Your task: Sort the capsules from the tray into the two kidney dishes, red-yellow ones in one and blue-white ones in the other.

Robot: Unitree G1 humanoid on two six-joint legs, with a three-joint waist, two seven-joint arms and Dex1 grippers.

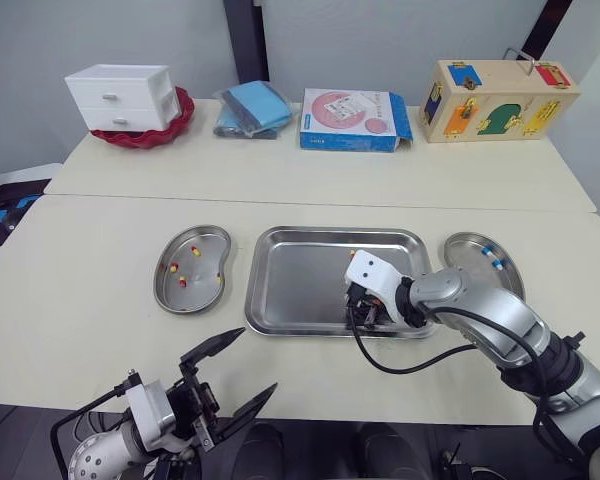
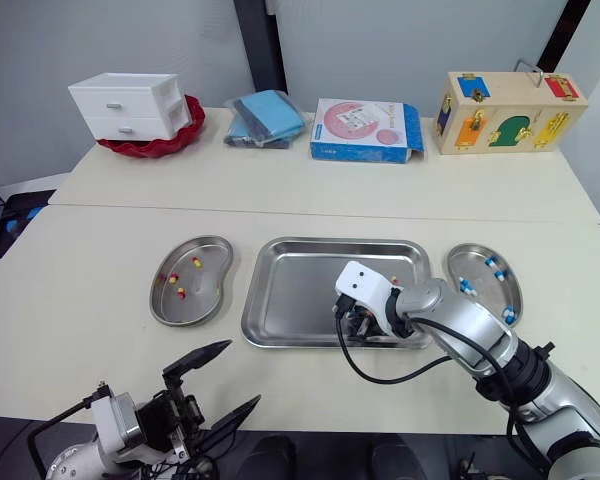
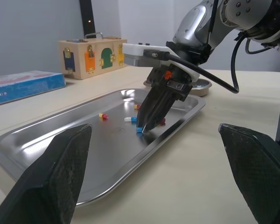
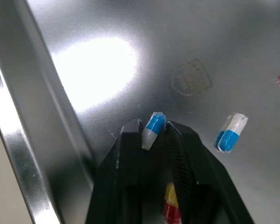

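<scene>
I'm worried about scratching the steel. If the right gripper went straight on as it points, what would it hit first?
The tray floor, probably. The right gripper points down into it, jaws closing on a blue-white capsule, whose tip would likely touch the steel first.
</scene>
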